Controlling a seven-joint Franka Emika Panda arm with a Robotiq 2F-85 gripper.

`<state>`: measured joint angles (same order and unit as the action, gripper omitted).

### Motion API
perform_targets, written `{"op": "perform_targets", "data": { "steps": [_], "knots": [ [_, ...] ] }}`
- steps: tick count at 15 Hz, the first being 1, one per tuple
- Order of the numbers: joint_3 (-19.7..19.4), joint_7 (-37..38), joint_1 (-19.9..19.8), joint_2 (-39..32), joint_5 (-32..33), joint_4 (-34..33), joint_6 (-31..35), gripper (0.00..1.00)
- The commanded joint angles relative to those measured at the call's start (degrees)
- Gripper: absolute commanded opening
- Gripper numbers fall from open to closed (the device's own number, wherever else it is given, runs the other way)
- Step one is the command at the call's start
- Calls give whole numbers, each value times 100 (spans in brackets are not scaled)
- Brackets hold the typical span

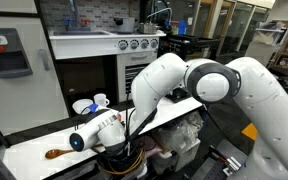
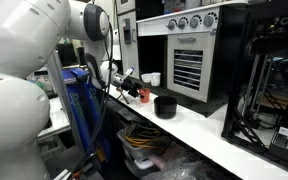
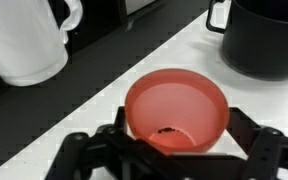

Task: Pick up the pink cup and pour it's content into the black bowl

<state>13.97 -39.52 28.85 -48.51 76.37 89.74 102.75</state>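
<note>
In an exterior view the white arm (image 1: pixel 234 90) bent low over the desk (image 1: pixel 29 150). Its end effector (image 1: pixel 122 153) was dark against the edge, and the pink cup could not be made out there. A wooden spoon (image 1: pixel 56 153) lay nearby, and a white mug (image 1: pixel 100 101) stood farther back.

In an exterior view the end effector (image 2: pixel 136 90) was at the pink cup (image 2: pixel 142 96), low over the desk, near the black bowl (image 2: pixel 165 105) but apart from it.

In the wrist view the pink cup (image 3: pixel 176 105) stood upright between the fingers (image 3: pixel 252 140), which were open on either side of it. Small dark bits lay at its bottom. Whether it touched the desk could not be told. The black bowl (image 3: pixel 264 40) stood at upper right, the white mug (image 3: pixel 29 40) at upper left.
</note>
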Motion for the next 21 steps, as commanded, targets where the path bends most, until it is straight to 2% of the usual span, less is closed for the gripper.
{"op": "perform_targets", "data": {
  "steps": [1,5,11,15,21],
  "knots": [
    [274,-89,-176,209,-563,-89,-153,100],
    [485,-199,-379,638,-1549,-55,-189,100],
    [638,29,-676,1364,-2693,-1,316,100],
    [545,342,-790,1840,-3632,-73,419,100],
    [338,1152,-1086,2750,-4697,302,983,100]
  ]
}}
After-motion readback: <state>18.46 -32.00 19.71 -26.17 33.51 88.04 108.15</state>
